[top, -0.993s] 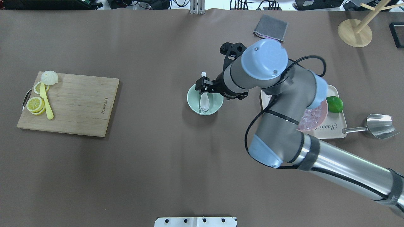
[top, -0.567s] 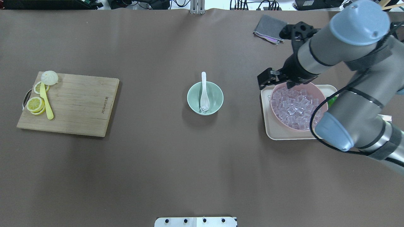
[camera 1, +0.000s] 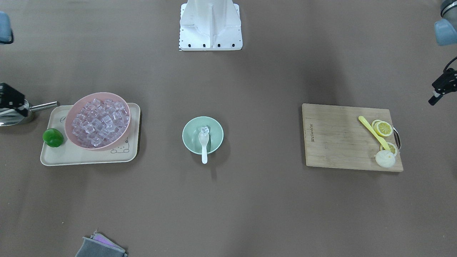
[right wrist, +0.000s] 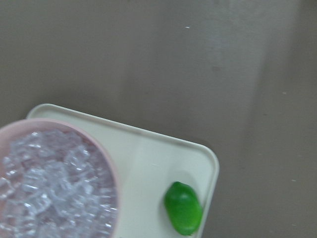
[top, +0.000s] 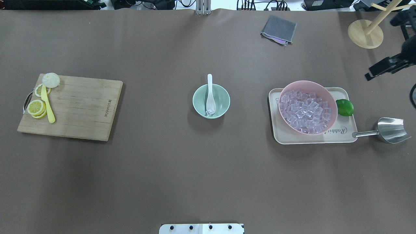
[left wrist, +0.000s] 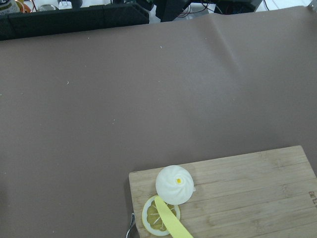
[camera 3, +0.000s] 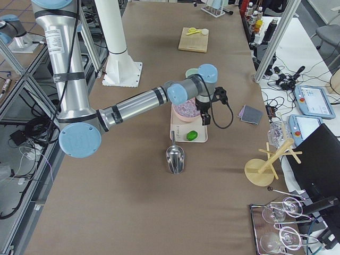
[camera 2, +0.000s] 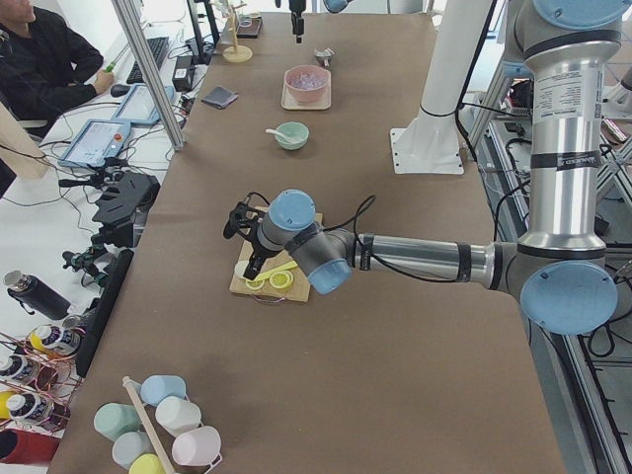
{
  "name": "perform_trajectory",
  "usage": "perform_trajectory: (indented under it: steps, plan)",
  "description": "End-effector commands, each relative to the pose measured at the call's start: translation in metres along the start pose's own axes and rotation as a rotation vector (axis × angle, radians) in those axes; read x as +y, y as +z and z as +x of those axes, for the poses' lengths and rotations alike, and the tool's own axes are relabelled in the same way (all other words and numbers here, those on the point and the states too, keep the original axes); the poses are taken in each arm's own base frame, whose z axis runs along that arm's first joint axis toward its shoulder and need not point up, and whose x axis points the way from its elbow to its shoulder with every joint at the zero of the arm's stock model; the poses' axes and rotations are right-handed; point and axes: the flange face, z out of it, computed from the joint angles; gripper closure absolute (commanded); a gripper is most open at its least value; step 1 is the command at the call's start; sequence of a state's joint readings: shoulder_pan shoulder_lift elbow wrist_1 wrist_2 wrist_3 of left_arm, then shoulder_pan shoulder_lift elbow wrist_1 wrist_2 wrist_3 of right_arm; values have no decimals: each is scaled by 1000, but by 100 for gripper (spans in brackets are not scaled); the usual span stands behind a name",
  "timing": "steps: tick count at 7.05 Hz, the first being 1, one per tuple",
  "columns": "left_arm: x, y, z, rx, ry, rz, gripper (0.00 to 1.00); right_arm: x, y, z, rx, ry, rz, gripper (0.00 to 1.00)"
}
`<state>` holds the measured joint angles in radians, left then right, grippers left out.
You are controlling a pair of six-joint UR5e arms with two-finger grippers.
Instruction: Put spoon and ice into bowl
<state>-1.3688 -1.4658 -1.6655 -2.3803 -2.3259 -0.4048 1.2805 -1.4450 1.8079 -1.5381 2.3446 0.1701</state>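
The mint-green bowl (top: 196,100) stands mid-table, also in the front view (camera 1: 186,137). The white spoon (top: 210,94) lies in it, handle over the far rim. One clear ice cube (camera 1: 204,130) rests on the scoop end. My right gripper (top: 369,74) hangs at the table's far right edge, well away from the bowl, empty, fingers apparently apart. My left gripper (camera 1: 432,100) hovers off the outer end of the cutting board; I cannot tell whether it is open or shut.
A pink bowl (top: 305,82) full of ice cubes sits on a beige tray (top: 338,136) with a lime (top: 344,107). A metal scoop (top: 391,130) lies right of the tray. A cutting board (top: 81,107) holds lemon slices, a bun and a yellow utensil. A grey cloth (top: 279,28) and a wooden stand (top: 365,34) sit at the back.
My right arm has pulled away from above the green bowl, past the pink bowl, to the table's right edge. The spoon and ice cube stay in the bowl.
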Motion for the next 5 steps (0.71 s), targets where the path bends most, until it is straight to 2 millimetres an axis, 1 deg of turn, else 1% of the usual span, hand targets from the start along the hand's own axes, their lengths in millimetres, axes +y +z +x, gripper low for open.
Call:
perform_trajectory:
  steps: [1,2,3,4,5]
  plan:
    - [24,-8,-33,-49,7,-68,2,41,4,142,-21,23,-30,0]
    - [32,-10,-45,-72,-42,-105,2,73,16,175,-10,27,-60,0]
    - [47,-19,-59,-93,-92,-118,2,91,14,191,31,42,-68,0]
    - [46,-27,-63,-111,-144,-144,2,99,13,201,105,54,-90,0]
    - [38,-38,-46,-118,-157,-176,2,112,19,214,161,74,-121,0]
